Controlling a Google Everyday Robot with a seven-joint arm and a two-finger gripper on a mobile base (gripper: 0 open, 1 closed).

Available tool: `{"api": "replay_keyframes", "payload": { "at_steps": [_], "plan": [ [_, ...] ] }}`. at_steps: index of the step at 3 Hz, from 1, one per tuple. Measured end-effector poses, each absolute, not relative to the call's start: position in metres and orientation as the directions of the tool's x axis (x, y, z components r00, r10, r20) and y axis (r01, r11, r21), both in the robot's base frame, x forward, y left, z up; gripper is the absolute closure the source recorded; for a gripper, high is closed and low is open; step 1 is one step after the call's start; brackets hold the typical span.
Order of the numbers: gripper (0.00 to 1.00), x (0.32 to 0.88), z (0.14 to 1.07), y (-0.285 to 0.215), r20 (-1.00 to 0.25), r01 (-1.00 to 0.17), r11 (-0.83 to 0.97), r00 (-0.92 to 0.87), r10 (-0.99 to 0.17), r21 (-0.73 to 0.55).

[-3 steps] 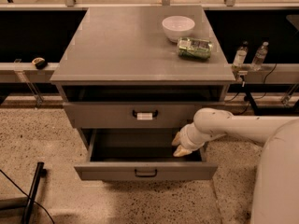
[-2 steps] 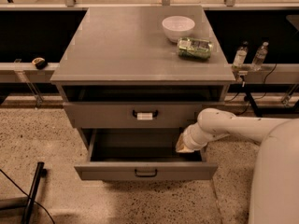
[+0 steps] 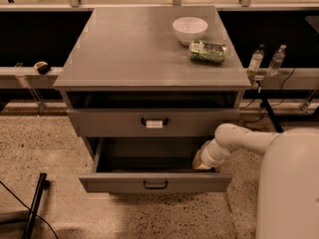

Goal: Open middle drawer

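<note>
The middle drawer (image 3: 119,182) is a wide grey drawer with a small black loop handle (image 3: 155,184). It stands pulled out well in front of the cabinet, and its dark inside shows. My gripper (image 3: 201,162) is at the drawer's right inner corner, just behind the front panel, at the end of my white arm (image 3: 239,139), which reaches in from the right. Above it is the taller drawer (image 3: 109,122) with a white tag on its handle, pulled out a little.
A white bowl (image 3: 190,29) and a green packet (image 3: 208,52) lie on the cabinet top (image 3: 129,49). Two bottles (image 3: 266,59) stand on a ledge at the right. My white body (image 3: 289,188) fills the lower right. A black pole (image 3: 34,206) leans at lower left.
My gripper has shifted slightly to the right and down at the drawer's right corner. The drawer front has stayed where it was.
</note>
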State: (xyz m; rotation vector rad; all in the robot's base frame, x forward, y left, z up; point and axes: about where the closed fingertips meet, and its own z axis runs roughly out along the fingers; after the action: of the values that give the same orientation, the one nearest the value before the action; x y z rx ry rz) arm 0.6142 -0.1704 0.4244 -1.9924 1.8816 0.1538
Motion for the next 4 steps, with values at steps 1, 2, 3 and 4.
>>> {"api": "replay_keyframes", "payload": {
  "at_steps": [1,2,3,4],
  "plan": [
    [0.88,0.603,0.403,-0.178,-0.352,-0.986,-0.008,0.066,-0.934,-0.165],
    [0.93,0.587,0.394,-0.171,-0.361,-0.994,-0.016,0.054,-0.931,-0.107],
    [1.0,0.55,0.396,-0.154,-0.371,-0.999,-0.026,0.032,-0.928,-0.02],
    [1.0,0.515,0.403,-0.144,-0.378,-0.998,-0.027,0.006,-0.926,0.049]
  ]
}}
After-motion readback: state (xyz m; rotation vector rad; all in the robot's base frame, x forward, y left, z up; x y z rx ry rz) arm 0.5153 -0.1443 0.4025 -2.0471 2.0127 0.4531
